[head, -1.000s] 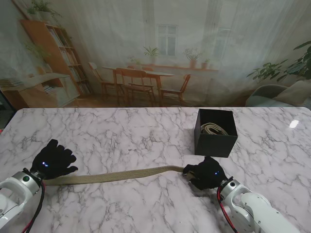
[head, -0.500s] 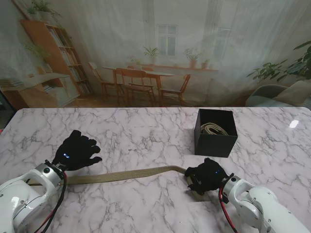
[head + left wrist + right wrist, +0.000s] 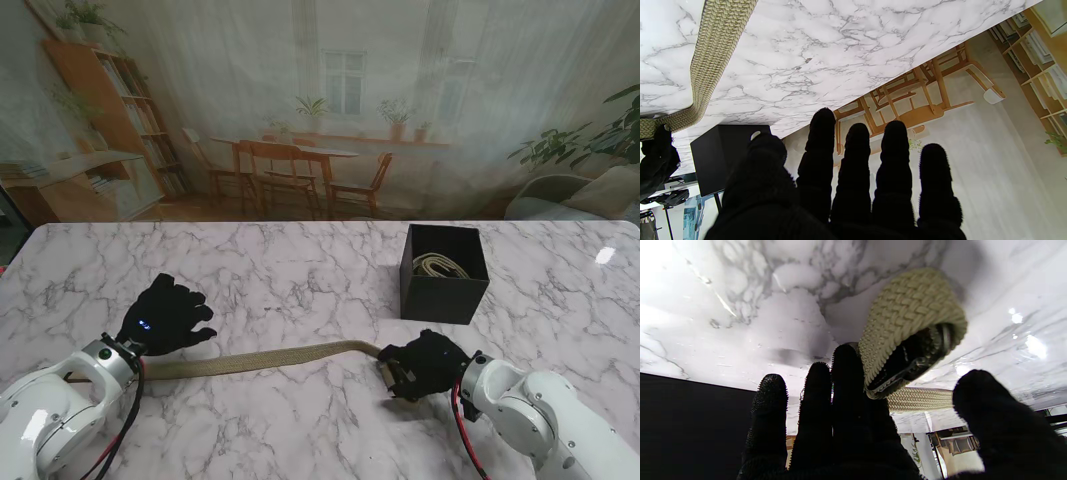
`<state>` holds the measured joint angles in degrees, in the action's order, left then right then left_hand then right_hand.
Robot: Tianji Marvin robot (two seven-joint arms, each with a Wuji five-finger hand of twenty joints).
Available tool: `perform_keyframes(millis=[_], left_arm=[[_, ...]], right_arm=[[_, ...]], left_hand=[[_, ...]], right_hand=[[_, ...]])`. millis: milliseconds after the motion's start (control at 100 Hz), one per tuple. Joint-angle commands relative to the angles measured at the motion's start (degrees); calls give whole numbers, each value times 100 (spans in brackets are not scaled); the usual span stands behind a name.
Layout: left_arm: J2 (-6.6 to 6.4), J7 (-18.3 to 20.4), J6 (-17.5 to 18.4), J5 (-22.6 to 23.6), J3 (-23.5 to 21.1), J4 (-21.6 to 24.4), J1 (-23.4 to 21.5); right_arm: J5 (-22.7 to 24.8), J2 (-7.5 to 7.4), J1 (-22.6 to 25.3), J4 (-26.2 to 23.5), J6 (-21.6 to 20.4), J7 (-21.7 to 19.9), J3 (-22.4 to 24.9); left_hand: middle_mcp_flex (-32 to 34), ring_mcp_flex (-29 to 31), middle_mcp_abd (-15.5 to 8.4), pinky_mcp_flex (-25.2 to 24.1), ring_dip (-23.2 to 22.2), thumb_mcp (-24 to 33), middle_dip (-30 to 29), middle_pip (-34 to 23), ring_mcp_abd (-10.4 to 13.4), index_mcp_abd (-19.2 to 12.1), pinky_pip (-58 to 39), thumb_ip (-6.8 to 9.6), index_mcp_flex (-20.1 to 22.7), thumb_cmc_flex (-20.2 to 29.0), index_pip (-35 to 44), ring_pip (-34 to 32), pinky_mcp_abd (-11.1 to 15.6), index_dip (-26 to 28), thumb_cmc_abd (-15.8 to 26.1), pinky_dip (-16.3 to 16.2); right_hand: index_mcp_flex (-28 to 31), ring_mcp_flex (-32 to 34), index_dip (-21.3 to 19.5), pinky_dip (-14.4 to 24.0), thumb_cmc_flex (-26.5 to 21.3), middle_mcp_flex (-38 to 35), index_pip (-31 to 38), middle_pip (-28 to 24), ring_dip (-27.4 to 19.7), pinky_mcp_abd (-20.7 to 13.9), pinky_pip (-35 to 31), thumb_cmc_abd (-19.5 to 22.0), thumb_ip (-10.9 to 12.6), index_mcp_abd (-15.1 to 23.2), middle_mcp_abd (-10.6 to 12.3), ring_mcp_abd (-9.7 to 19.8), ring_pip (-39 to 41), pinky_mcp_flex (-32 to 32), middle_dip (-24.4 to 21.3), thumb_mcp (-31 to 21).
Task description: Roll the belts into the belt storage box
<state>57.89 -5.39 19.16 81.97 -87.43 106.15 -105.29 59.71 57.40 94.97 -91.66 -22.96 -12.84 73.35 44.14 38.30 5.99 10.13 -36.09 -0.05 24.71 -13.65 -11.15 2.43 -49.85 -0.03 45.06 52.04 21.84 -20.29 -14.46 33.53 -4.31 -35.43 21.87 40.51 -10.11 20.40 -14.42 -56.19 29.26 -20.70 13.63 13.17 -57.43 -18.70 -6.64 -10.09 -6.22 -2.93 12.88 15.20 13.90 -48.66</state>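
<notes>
A long tan woven belt (image 3: 260, 358) lies across the table between my hands. My left hand (image 3: 165, 317) hovers at the belt's left end, open, fingers (image 3: 853, 160) straight and holding nothing; the belt (image 3: 711, 56) runs past it. My right hand (image 3: 425, 365) is curled over the belt's right end. There the belt (image 3: 907, 323) is folded back over its dark buckle (image 3: 910, 363), against my fingertips (image 3: 846, 363), with the thumb set apart. The black storage box (image 3: 445, 290) stands just beyond the right hand, with a coiled pale belt (image 3: 440, 265) inside.
The white marble table (image 3: 300, 270) stretches wide around the belt. The box's black wall (image 3: 690, 413) is close beside my right hand. The table's far edge (image 3: 320, 223) meets a printed room backdrop.
My left hand has moved right and farther from me along the belt, its fingers still open. The right hand has stayed in place, opening at the belt's end.
</notes>
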Motion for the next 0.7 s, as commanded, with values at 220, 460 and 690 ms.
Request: perform_keyframes(millis=[220, 460, 690], left_arm=[[14, 139, 17, -52, 57, -32, 32], [11, 177, 40, -75, 97, -52, 72], [13, 187, 43, -100, 109, -62, 84]], right_arm=[[-382, -52, 64, -126, 87, -688, 17], [-500, -59, 68, -214, 229, -872, 30], [105, -97, -19, -180, -61, -803, 37]], left_hand=[[-144, -67, 105, -98, 46, -113, -74, 83, -110, 35, 157, -89, -165, -113, -83, 134, -294, 32, 171, 72], [-145, -67, 102, -101, 49, -113, -74, 84, -119, 44, 170, -89, -160, -119, -92, 133, -281, 28, 177, 70], [-147, -81, 105, -110, 53, -115, -74, 86, -125, 50, 177, -90, -168, -130, -104, 139, -288, 20, 197, 67]], right_hand=[[-202, -333, 41, -172, -461, 611, -18, 1843, -183, -134, 116, -502, 610, -455, -416, -284, -157, -99, -950, -2425], [-230, -358, -104, -264, -1200, 848, -1, 1890, -209, -237, 29, -1543, 905, -504, -486, -361, -108, -7, -970, -4108], [-463, 157, -351, -368, -3379, 661, 421, 1851, -291, -681, -184, -1841, 429, -286, 136, 165, 11, 624, -957, -3776]])
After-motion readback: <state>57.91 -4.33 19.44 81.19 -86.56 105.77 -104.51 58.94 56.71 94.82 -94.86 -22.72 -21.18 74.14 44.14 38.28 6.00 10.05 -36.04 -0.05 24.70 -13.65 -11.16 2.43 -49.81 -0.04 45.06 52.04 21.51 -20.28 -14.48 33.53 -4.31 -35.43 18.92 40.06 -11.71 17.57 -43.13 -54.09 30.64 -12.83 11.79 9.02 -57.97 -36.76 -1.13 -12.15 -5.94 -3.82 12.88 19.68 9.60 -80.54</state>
